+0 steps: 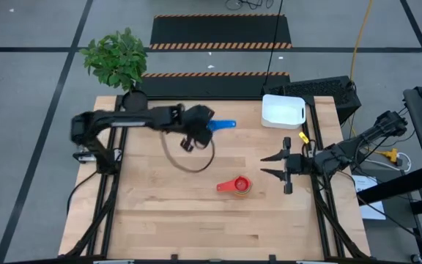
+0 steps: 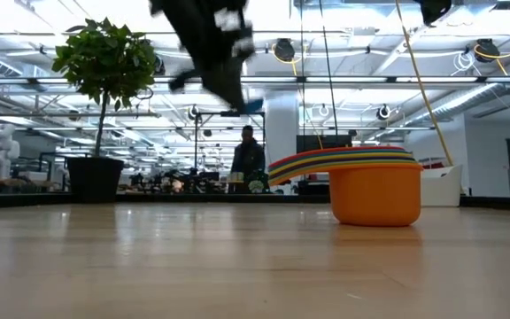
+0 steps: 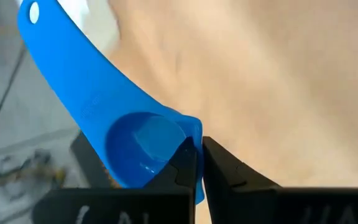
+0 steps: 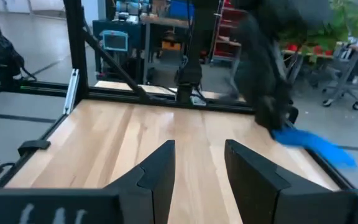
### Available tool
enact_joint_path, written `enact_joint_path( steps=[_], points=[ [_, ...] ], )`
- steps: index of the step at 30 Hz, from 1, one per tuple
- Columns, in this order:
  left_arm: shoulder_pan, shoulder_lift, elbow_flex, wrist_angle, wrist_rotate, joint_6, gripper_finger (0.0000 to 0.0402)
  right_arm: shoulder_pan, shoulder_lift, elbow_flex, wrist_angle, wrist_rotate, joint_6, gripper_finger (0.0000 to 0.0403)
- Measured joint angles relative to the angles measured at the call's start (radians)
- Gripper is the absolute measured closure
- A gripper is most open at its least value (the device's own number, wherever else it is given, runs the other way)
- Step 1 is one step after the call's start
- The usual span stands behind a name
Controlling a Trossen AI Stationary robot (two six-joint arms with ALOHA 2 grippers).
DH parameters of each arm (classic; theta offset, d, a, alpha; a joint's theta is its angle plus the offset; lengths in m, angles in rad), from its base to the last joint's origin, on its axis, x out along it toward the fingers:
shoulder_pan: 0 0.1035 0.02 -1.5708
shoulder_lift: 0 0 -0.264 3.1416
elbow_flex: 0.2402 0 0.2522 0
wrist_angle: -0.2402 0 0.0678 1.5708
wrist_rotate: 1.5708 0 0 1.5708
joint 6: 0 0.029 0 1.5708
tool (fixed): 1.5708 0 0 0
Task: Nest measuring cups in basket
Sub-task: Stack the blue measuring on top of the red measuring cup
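Left gripper (image 1: 205,126) pinches the mid-blue plastic measuring cup (image 3: 143,140) aloft, mid-carry; next it likely needs handing over to the right gripper (image 1: 277,166), which has its fingers spread

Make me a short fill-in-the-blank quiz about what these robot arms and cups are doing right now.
1. The left gripper is shut on a cup coloured ____.
2. The white basket holds ____ cups.
3. The stack of nested cups sits on the ____.
4. The right gripper has its fingers ____.

Missing words: blue; no; table; open
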Motion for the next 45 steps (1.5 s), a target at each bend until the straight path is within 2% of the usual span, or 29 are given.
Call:
enact_joint_path(
  steps=[5,8,11,14,17,21,26,31,37,41,45],
  points=[
    [-0.185,-0.137,0.0,0.016,0.11,-0.244,0.0393,0.032,0.135,0.019,0.114,0.044,-0.041,0.0254],
    [-0.323,-0.175,0.0,0.063,0.114,-0.301,0.0393,0.056,0.243,0.073,0.144,0.059,-0.063,0.0237],
    [-0.466,-0.182,0.0,0.184,0.114,-0.333,0.0393,0.091,0.333,0.142,0.167,0.051,-0.064,0.0222],
    [-0.598,-0.167,0.0,0.349,0.114,-0.321,0.0393,0.142,0.406,0.203,0.173,0.05,-0.063,0.0212],
    [-0.715,-0.133,0.0,0.5,0.108,-0.244,0.0393,0.208,0.466,0.257,0.181,0.047,-0.064,0.0205],
    [-0.82,-0.074,-0.001,0.754,0.108,-0.113,0.0393,0.295,0.531,0.3,0.313,0.047,-0.117,0.0204],
    [-0.846,0.039,0.001,1.041,0.153,0.018,0.0393,0.362,0.614,0.306,0.596,-0.018,-0.156,0.0204],
    [-0.807,0.162,0.0,1.327,0.284,0.067,0.0391,0.377,0.702,0.306,0.764,-0.085,-0.092,0.0203],
    [-0.756,0.293,0.0,1.651,0.48,0.067,0.0393,0.393,0.775,0.357,0.803,-0.082,-0.032,0.0203],
    [-0.746,0.364,0.0,1.801,0.537,0.054,0.0393,0.392,0.803,0.37,0.8,-0.082,0.118,0.0203],
    [-0.754,0.424,0.0,1.899,0.558,0.051,0.0393,0.384,0.821,0.37,0.788,-0.082,0.164,0.0203]
  ],
)
